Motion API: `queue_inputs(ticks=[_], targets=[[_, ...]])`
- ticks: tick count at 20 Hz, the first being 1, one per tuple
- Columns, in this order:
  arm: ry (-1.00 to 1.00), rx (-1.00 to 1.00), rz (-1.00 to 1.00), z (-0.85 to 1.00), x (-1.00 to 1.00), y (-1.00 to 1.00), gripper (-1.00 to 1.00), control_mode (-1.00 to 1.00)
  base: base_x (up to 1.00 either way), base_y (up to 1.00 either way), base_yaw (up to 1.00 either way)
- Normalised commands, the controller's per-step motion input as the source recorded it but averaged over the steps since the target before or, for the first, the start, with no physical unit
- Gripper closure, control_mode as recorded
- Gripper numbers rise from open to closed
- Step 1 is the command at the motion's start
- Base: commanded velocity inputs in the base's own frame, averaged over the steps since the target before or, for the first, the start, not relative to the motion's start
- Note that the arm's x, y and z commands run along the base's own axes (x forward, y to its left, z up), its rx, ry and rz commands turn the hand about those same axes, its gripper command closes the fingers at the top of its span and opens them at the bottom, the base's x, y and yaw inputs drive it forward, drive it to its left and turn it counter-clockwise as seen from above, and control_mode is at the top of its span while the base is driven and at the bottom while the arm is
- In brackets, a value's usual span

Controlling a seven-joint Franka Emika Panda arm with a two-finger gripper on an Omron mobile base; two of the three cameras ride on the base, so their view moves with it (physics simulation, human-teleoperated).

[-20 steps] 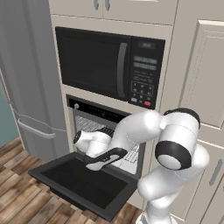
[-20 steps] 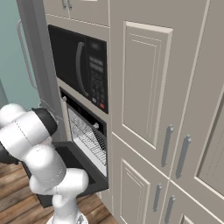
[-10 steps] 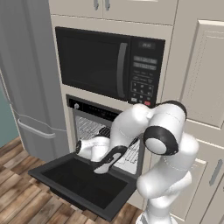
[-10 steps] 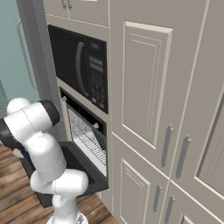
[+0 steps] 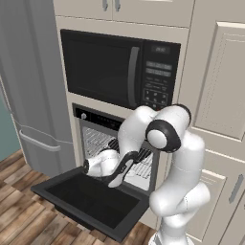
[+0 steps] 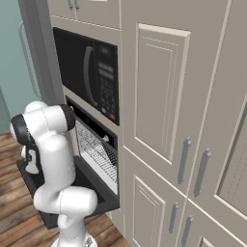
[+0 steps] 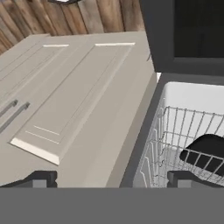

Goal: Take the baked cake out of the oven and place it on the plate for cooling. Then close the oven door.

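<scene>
Oven [image 5: 112, 143]: built into the cabinet wall under the microwave [image 5: 119, 72]; cavity open, wire racks [image 7: 175, 144] visible inside.
Oven door [image 5: 91, 201]: dropped flat, sticking out toward the wooden floor [image 5: 19, 215]; also seen from the right base view [image 6: 91, 185] beneath the arm.
Cake: dark rounded shape [image 7: 205, 153] on a wire rack near the right edge of the hand view, partly behind the rack wires; too little shown to be sure of more.
Pincer [image 5: 88, 166]: above the open door's inner edge, at the mouth of the oven, low on its right side; in the hand view [image 7: 111, 179] aimed along the oven's side frame and a cabinet door panel [image 7: 65, 100].
Pincer state: fingertips [image 7: 41, 178] well apart at the bottom corners of the hand view, spread wide, nothing between them.
Cake relative to pincer: beyond the right fingertip, inside the cavity, apart from both tips, not touched.
Fridge [image 5: 28, 95]: grey, just left of the oven column.
</scene>
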Motion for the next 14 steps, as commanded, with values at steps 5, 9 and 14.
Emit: queue_inputs(ticks=[5, 9, 14], targets=[[-0.05, 0.0, 0.0, -0.17, 0.49, 0.0, -1.0, -1.0, 0.0, 0.0, 0.0], [-0.14, 0.0, 0.0, -0.46, 0.32, -0.08, -1.0, -1.0, 0.0, 0.0, 0.0], [-0.24, 0.0, 0.04, -0.23, 0.21, -0.09, -1.0, -1.0, 0.0, 0.0, 0.0]])
